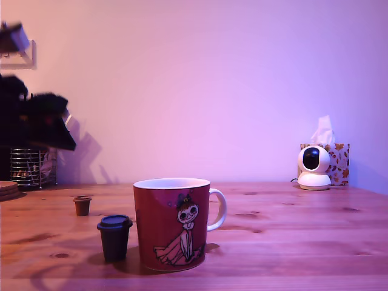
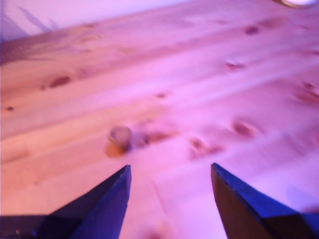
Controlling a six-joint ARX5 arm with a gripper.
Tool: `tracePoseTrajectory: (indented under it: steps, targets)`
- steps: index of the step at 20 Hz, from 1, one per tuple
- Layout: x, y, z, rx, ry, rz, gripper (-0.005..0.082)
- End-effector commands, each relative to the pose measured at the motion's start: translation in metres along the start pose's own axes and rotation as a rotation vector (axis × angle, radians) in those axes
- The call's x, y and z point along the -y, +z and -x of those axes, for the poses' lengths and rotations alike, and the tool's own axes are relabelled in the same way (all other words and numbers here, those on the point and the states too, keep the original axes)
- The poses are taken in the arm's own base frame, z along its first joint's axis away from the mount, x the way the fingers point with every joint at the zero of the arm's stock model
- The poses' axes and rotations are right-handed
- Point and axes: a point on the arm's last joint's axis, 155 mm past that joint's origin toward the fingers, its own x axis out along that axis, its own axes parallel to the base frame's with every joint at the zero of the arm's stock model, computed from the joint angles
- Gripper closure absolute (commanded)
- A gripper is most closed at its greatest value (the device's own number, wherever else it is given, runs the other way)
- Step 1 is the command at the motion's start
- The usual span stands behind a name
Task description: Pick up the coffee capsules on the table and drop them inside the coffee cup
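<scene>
Two dark-brown coffee capsules stand upright on the pine table (image 1: 291,242). The nearer capsule (image 1: 114,237) sits just to the exterior view's left of the coffee cup (image 1: 173,224), a dark red mug with a cartoon girl and a white handle. The farther capsule (image 1: 82,205) stands behind it, more to the left. My arm (image 1: 39,121) is a dark blurred shape hovering high at the exterior view's far left. In the wrist view my gripper (image 2: 170,167) is open and empty above the table, with one blurred capsule (image 2: 119,139) lying just beyond its fingertips (image 2: 107,199).
A wire-mesh holder (image 1: 27,168) stands at the back on the exterior view's left, under my arm. A white dome camera (image 1: 314,167) and a patterned tissue box (image 1: 337,159) stand at the back right. A wall runs behind the table.
</scene>
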Motion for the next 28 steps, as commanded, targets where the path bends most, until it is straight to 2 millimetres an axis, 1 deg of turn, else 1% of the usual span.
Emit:
tracePoseTrajectory:
  steps: [1,7,11,13,14,16,17,21,23,25,28]
  targets:
    - [-0.003,-0.019,-0.009,-0.028,-0.009,0.015,0.0306]
    - [-0.01,-0.039,-0.033,-0.033,-0.041,0.035,0.0306]
    - [-0.015,-0.062,-0.045,-0.072,-0.039,0.037,0.0306]
    - [-0.017,-0.067,-0.05,-0.072,-0.035,0.038,0.0303]
    - [-0.018,-0.068,-0.052,-0.065,-0.034,0.038,0.0296]
    - [-0.02,-0.069,-0.057,-0.063,-0.032,0.038,0.0231]
    - [-0.021,-0.071,-0.061,-0.07,-0.03,0.04,0.0215]
    - [-0.023,-0.075,-0.081,-0.085,-0.036,0.017,0.0213]
    - [-0.023,-0.072,-0.089,-0.079,-0.042,0.013,0.0213]
    - [-0.028,-0.067,-0.097,-0.063,-0.034,0.016,0.0213]
    - [-0.038,-0.065,-0.106,-0.057,-0.017,0.027,0.0213]
